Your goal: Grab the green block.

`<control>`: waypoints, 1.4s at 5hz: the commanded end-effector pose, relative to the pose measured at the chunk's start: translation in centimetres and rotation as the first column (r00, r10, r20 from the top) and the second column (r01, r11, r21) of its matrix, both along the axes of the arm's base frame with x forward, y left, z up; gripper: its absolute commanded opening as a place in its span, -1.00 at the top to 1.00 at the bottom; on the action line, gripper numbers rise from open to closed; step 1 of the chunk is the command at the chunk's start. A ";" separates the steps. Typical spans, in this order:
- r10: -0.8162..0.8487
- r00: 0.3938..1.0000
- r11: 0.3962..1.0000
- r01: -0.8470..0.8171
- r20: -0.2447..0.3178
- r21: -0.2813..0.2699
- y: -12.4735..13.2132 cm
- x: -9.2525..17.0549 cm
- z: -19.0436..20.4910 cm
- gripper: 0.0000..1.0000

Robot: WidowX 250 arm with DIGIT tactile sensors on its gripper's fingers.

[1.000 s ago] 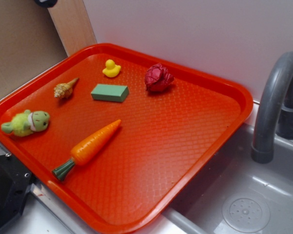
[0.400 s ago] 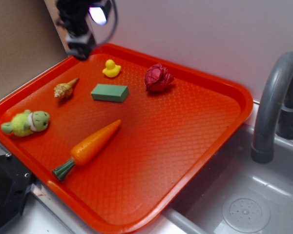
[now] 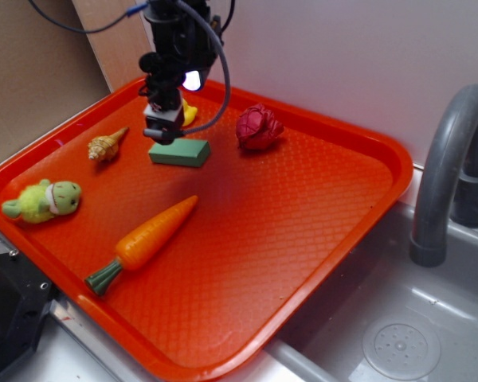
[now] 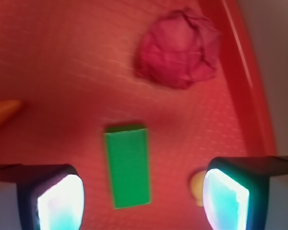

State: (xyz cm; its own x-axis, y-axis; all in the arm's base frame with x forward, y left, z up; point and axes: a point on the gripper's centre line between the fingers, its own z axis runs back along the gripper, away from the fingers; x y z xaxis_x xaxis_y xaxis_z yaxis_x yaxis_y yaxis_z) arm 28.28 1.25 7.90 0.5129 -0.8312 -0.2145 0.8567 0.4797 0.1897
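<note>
The black gripper (image 3: 162, 132) hangs with its jaws spread wide and empty, above the small flat teal-green block (image 3: 179, 151), not touching it. The block lies on the far left part of the red plastic tray (image 3: 303, 231), left of a crumpled dark-red ball (image 3: 259, 127).

green block (image 3: 180, 152) | flat teal-green rect. brick | lying on red tray, upper-left area

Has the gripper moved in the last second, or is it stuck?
Yes. The gripper has come in and down, from beyond the tray's far-left rim to just above the green block.
</note>
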 end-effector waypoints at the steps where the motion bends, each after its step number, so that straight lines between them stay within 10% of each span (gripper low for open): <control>1: -0.004 0.997 1.000 0.006 -0.075 0.026 0.7 -0.8 -2.2 -1.00; 3: 0.020 0.988 0.999 -0.025 -0.153 -0.030 0.7 -1.2 -5.1 -1.00; 4: 0.035 0.986 0.998 -0.042 -0.161 -0.041 -0.1 -1.5 -6.2 1.00; 7: 0.462 0.883 0.887 -0.460 0.082 -0.039 -2.9 -2.0 6.7 1.00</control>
